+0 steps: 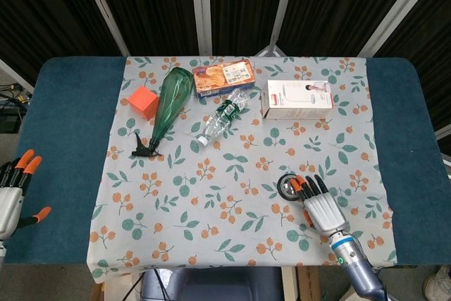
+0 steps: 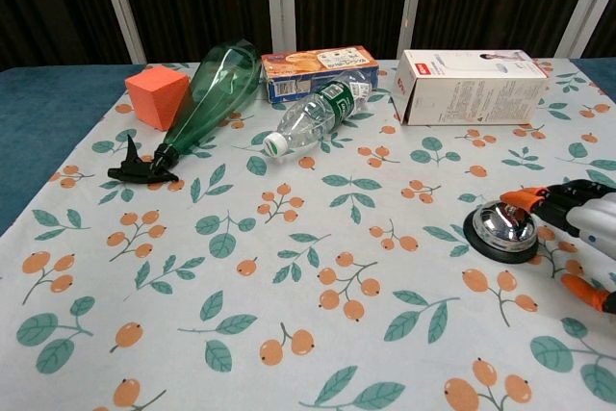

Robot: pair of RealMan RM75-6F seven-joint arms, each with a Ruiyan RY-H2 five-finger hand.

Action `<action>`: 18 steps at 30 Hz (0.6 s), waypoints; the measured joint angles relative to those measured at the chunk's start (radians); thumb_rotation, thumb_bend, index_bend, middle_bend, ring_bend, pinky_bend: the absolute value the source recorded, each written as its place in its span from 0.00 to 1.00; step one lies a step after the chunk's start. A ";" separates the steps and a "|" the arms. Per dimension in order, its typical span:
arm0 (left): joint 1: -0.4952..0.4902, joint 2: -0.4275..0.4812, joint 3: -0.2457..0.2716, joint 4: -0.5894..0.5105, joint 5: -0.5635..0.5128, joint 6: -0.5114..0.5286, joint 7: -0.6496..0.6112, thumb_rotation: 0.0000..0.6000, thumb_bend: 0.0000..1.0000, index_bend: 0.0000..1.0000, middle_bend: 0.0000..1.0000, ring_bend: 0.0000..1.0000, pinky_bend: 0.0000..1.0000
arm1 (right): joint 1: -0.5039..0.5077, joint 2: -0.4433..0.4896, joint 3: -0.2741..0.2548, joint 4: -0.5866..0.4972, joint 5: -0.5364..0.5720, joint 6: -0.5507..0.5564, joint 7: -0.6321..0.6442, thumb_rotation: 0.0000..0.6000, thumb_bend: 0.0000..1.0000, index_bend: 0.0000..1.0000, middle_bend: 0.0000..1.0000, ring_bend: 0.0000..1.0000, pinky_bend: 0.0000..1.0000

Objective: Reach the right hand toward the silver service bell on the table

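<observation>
The silver service bell [image 1: 289,187] [image 2: 501,228] with its black base sits on the flowered cloth, right of the middle and near the front. My right hand [image 1: 322,206] [image 2: 579,229] hovers just to the bell's right and front, fingers spread and holding nothing. Its orange fingertips [image 2: 521,199] reach over the bell's right rim; whether they touch it is unclear. At the far left my left hand [image 1: 14,192] hangs off the table with fingers apart and nothing in it, seen only in the head view.
A green spray bottle [image 1: 169,107], an orange cube [image 1: 144,102], a clear water bottle [image 1: 223,118], a snack box [image 1: 223,76] and a white carton [image 1: 297,99] lie across the back half of the cloth [image 1: 211,195]. Blue table [image 1: 63,146] shows at both sides.
</observation>
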 measured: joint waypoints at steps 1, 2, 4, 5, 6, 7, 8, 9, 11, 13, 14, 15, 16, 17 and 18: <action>0.000 0.000 0.000 0.000 0.000 0.001 0.000 1.00 0.01 0.00 0.00 0.00 0.00 | 0.000 -0.005 -0.008 0.007 0.003 -0.008 -0.017 1.00 0.53 0.00 0.00 0.00 0.00; 0.000 0.001 -0.001 -0.001 0.000 0.002 -0.001 1.00 0.01 0.00 0.00 0.00 0.00 | 0.000 -0.009 -0.014 0.012 0.005 -0.013 -0.030 1.00 0.53 0.00 0.00 0.00 0.00; 0.001 0.001 -0.001 -0.001 0.001 0.002 -0.002 1.00 0.01 0.00 0.00 0.00 0.00 | 0.000 -0.021 -0.025 0.022 0.013 -0.022 -0.067 1.00 0.53 0.00 0.00 0.00 0.00; 0.001 0.001 -0.001 -0.001 0.001 0.002 -0.003 1.00 0.01 0.00 0.00 0.00 0.00 | -0.001 -0.025 -0.027 0.023 0.015 -0.023 -0.074 1.00 0.53 0.00 0.00 0.00 0.00; 0.001 0.002 -0.001 -0.001 0.001 0.002 -0.004 1.00 0.01 0.00 0.00 0.00 0.00 | -0.002 -0.031 -0.030 0.024 0.018 -0.023 -0.081 1.00 0.53 0.00 0.00 0.00 0.00; 0.001 0.002 -0.001 0.000 0.001 0.002 -0.005 1.00 0.01 0.00 0.00 0.00 0.00 | -0.003 -0.035 -0.030 0.023 0.021 -0.019 -0.083 1.00 0.53 0.00 0.00 0.00 0.00; 0.001 0.002 -0.001 0.001 0.002 0.003 -0.005 1.00 0.01 0.00 0.00 0.00 0.00 | -0.004 -0.035 -0.028 0.021 0.022 -0.014 -0.081 1.00 0.53 0.00 0.00 0.00 0.00; 0.001 0.002 -0.001 0.001 0.003 0.003 -0.006 1.00 0.01 0.00 0.00 0.00 0.00 | -0.005 -0.035 -0.026 0.019 0.021 -0.008 -0.077 1.00 0.53 0.00 0.00 0.00 0.00; 0.001 0.001 -0.001 0.004 0.002 0.003 -0.008 1.00 0.01 0.00 0.00 0.00 0.00 | -0.005 -0.033 -0.014 0.010 0.020 0.008 -0.063 1.00 0.53 0.00 0.00 0.00 0.00; 0.001 0.001 -0.001 0.004 0.002 0.002 -0.009 1.00 0.01 0.00 0.00 0.00 0.00 | -0.004 -0.026 0.003 -0.005 0.018 0.022 -0.047 1.00 0.53 0.00 0.00 0.00 0.00; 0.001 0.000 -0.001 0.004 0.002 0.003 -0.009 1.00 0.01 0.00 0.00 0.00 0.00 | -0.003 -0.022 0.011 -0.013 0.017 0.029 -0.036 1.00 0.53 0.00 0.00 0.00 0.00; 0.001 0.000 -0.001 0.004 0.002 0.004 -0.009 1.00 0.01 0.00 0.00 0.00 0.00 | -0.002 -0.017 0.019 -0.022 0.015 0.036 -0.023 1.00 0.53 0.00 0.00 0.00 0.00; 0.002 0.000 -0.001 0.004 0.003 0.005 -0.009 1.00 0.01 0.00 0.00 0.00 0.00 | -0.001 -0.010 0.031 -0.036 0.012 0.049 -0.005 1.00 0.53 0.00 0.00 0.00 0.00; 0.002 0.000 -0.002 0.005 0.003 0.006 -0.009 1.00 0.01 0.00 0.00 0.00 0.00 | 0.000 -0.004 0.041 -0.046 0.008 0.060 0.010 1.00 0.53 0.00 0.00 0.00 0.00; 0.002 0.000 -0.002 0.005 0.003 0.006 -0.009 1.00 0.01 0.00 0.00 0.00 0.00 | 0.001 0.004 0.051 -0.058 0.004 0.071 0.025 1.00 0.53 0.00 0.00 0.00 0.00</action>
